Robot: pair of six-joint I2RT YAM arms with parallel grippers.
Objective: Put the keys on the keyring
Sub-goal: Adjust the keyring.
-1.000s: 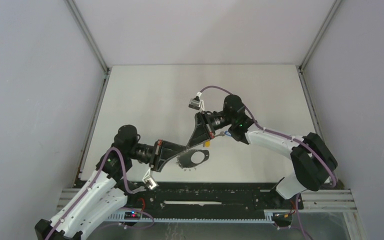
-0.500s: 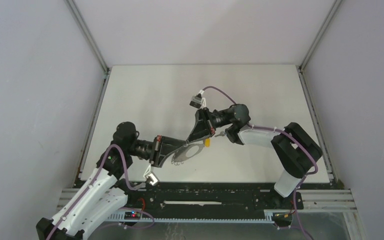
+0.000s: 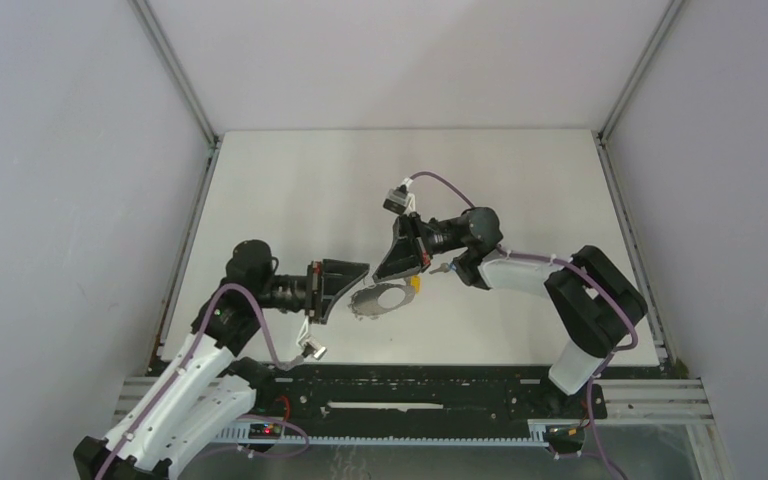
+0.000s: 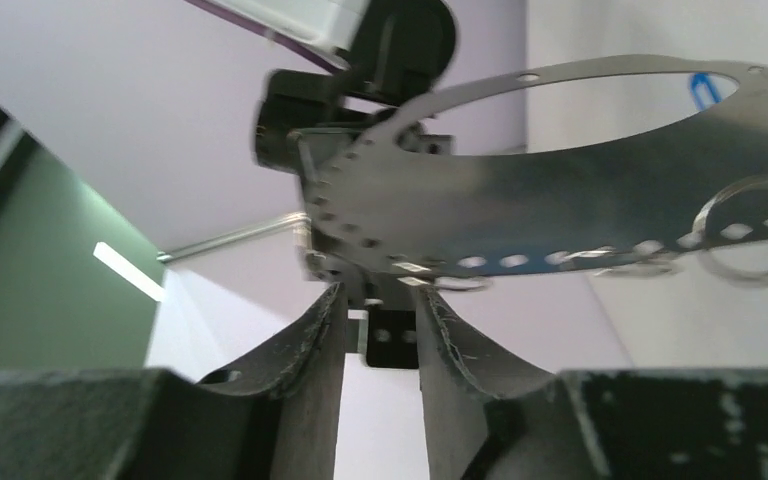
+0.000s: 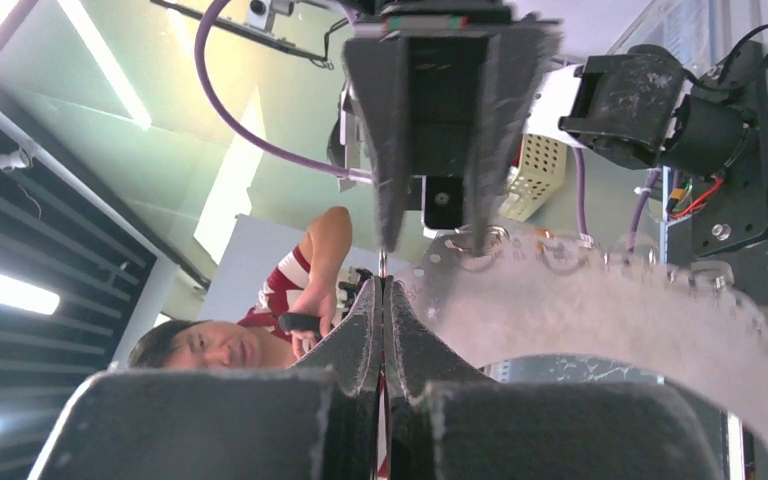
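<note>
Two black left fingers [image 4: 325, 345] stand parted and released, nothing between them, and the left gripper [image 4: 380, 300] sits just short of the large, thin grey metal keyring [image 4: 520, 215], which from the left wrist hangs at 12 o'clock above the tips without touching either one. From above, the hoop lies at 4 o'clock of that gripper and at 6 o'clock of the right gripper [image 5: 381, 285], whose fingers are clenched on a thin metal edge at the hoop's rim. The small yellow-headed metal key [image 3: 415, 284] sits at the hoop's 2 o'clock rim. A small blue plastic tag [image 4: 700, 88] shows through the hoop's opening, its shape unreadable. Small wire loops [image 4: 702, 215] are cut off by the frame edge, and the right wrist's view of the hoop is blurred.
</note>
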